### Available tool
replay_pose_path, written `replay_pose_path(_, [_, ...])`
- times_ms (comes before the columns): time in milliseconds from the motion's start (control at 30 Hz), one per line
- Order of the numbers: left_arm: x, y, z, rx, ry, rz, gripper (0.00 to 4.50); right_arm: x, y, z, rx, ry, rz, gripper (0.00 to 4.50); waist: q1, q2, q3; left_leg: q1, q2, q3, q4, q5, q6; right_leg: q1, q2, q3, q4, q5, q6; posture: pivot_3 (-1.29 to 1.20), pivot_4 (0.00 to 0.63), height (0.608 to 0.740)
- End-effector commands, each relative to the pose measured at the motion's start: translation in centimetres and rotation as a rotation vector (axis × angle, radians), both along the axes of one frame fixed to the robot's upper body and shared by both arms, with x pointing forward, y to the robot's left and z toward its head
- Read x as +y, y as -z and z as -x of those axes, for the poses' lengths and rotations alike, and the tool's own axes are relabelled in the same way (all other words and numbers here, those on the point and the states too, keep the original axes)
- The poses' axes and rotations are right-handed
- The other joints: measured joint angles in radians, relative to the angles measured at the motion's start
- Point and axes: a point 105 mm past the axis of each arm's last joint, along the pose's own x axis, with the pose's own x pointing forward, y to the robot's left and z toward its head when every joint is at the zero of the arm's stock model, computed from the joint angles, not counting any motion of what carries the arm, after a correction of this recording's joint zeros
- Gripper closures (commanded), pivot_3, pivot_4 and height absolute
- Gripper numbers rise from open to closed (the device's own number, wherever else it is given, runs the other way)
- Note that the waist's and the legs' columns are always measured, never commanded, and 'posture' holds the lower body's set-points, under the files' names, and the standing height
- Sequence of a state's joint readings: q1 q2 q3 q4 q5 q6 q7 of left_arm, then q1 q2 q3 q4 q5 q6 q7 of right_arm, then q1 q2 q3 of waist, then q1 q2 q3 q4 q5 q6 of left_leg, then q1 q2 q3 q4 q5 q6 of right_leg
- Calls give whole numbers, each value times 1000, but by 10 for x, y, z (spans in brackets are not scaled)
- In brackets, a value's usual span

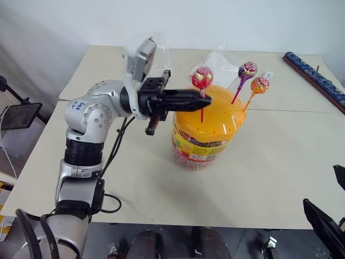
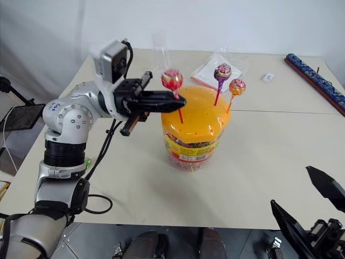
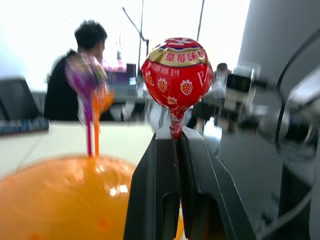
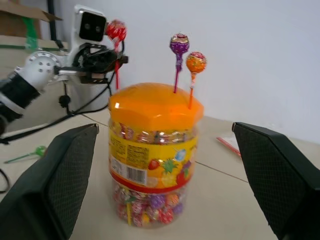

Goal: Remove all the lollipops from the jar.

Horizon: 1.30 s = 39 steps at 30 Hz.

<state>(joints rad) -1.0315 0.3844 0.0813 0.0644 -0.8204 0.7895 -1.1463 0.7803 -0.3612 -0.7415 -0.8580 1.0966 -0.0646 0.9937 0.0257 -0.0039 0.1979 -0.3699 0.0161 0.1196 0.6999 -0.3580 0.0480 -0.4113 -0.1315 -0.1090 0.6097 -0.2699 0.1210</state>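
The left gripper (image 1: 204, 99) has its jaws pinching the red-stick lollipop (image 1: 202, 78) just under its head, stick upright just above the jar (image 1: 202, 135) lid mid-counter (image 1: 280, 162), already free of it. The right gripper (image 4: 165, 165) stands spread, well short.

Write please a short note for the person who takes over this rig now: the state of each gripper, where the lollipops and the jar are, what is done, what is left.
Left gripper: jaws shut on the red lollipop, gripping its stick just under the candy, above the jar.
Right gripper: jaws open, empty, facing the jar.
Jar: upright on the table, orange lid on.
Purple lollipop and orange lollipop: sticks planted in the lid.
Green lollipop: lying on the table beside the jar.
Left: put down the red, then pull purple and orange.
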Motion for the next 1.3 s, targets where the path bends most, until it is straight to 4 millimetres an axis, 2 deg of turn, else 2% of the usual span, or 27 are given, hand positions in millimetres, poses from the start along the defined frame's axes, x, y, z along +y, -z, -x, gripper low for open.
replay_pose_path(33, [14, -32, -1, -12, -66, 117, 4472, 10, -3, -2, -18, -91, 22, 0, 1, 0, 0, 0, 0, 0, 0, 0, 0, 0, 0, 0, 0, 0, 0, 0, 150, 740])
replay_pose_path(67, [30, -38, -7, 17, -125, 137, 4472, 17, -3, -8, -21, -160, 54, 0, 0, 0, 0, 0, 0, 0, 0, 0, 0, 0, 0, 0, 0, 0, 0, 0, 150, 740])
replay_pose_path(133, [61, -30, -18, 58, -285, 79, 4472, 28, -2, -18, -18, -296, 133, 0, -20, 0, 0, 1, 0, 1, 0, 0, 0, 0, 0, 0, 0, 0, 0, 0, 150, 740])
replay_pose_path(200, [92, 19, -24, 121, -473, -167, 4472, 33, 5, -29, 1, -416, 250, 0, -38, 3, -2, 3, 0, 3, -1, 0, 0, 0, 0, 1, 1, 0, 0, 0, 150, 740])
replay_pose_path(300, [127, 70, -16, 272, -629, -365, 4472, 30, 12, -41, 24, -499, 325, 0, -34, 4, -2, 10, 0, 4, -8, 0, -2, 1, 0, 2, 4, -3, 0, 0, 150, 740])
replay_pose_path(400, [159, 125, 3, 386, -778, -589, 4472, 28, 23, -48, 54, -577, 401, 0, -15, 2, -1, 6, 1, -2, -6, -1, -3, -1, 0, 2, 6, -5, -2, 0, 150, 740])
replay_pose_path(467, [168, 146, 18, 436, -818, -684, 4472, 28, 27, -52, 69, -610, 437, 0, -5, 0, -1, 0, 1, -4, -2, -2, -3, -2, 0, 2, 4, -5, -1, 0, 150, 740])
replay_pose_path(567, [170, 168, 38, 519, -849, -719, 4472, 24, 35, -63, 105, -635, 496, 0, 4, 0, -1, -1, -1, -6, 0, -3, -1, 1, -4, 3, -1, -4, -1, 0, 150, 740])
replay_pose_path(667, [180, 191, 55, 500, -882, -871, 4472, 18, 39, -73, 148, -612, 534, 0, -2, 0, -1, 0, -3, -6, 0, -4, -1, 3, -16, 3, -5, -4, -1, 0, 150, 740])
replay_pose_path(733, [188, 204, 62, 478, -900, -946, 3980, 14, 38, -82, 159, -569, 538, 0, -3, 0, -1, 0, -3, -6, -1, -5, -4, 2, -16, 2, -5, -4, -1, 0, 150, 740])
replay_pose_path(767, [191, 205, 60, 469, -926, -925, 3842, 14, 36, -84, 165, -559, 528, 0, -4, 1, -1, 1, -2, -6, -1, -5, -5, 1, -15, 2, -4, -4, -2, 0, 150, 740])
replay_pose_path(867, [194, 198, 54, 413, -949, -846, 2949, 15, 31, -86, 170, -536, 504, 0, -1, 4, -1, 1, -1, -6, -2, -5, -8, 0, -15, 0, -2, -5, -3, 0, 150, 740])
replay_pose_path(933, [187, 169, 47, 337, -884, -660, 2382, 15, 21, -91, 157, -473, 450, 0, 0, 4, -1, 0, -1, -6, -2, -5, -9, -1, -14, 0, -1, -5, -3, 0, 150, 740])
replay_pose_path(1000, [188, 139, 43, 272, -835, -494, 1818, 14, 13, -98, 174, -389, 401, 0, 0, 3, -1, 0, -1, -6, -2, -4, -8, -1, -15, -1, 0, -5, -3, 0, 150, 740])
replay_pose_path(1167, [195, 105, 51, 211, -676, -381, 335, 13, -19, -115, 195, -240, 248, 0, -9, 4, -1, 0, -1, -3, -2, -3, -6, -2, -14, -2, 2, -5, -3, 0, 150, 740])
replay_pose_path(1233, [189, 89, 45, 174, -648, -300, 335, 16, -34, -118, 148, -233, 188, 0, -11, 4, -1, 1, -1, -3, -2, -3, -5, -2, -13, -5, 3, -5, -3, 0, 150, 740])
replay_pose_path(1300, [175, 72, 37, 97, -605, -163, 335, 17, -46, -128, 119, -176, 148, 0, -9, 4, -1, 0, 0, -3, -2, -3, -5, -2, -10, -7, 3, -5, -3, 0, 150, 740])
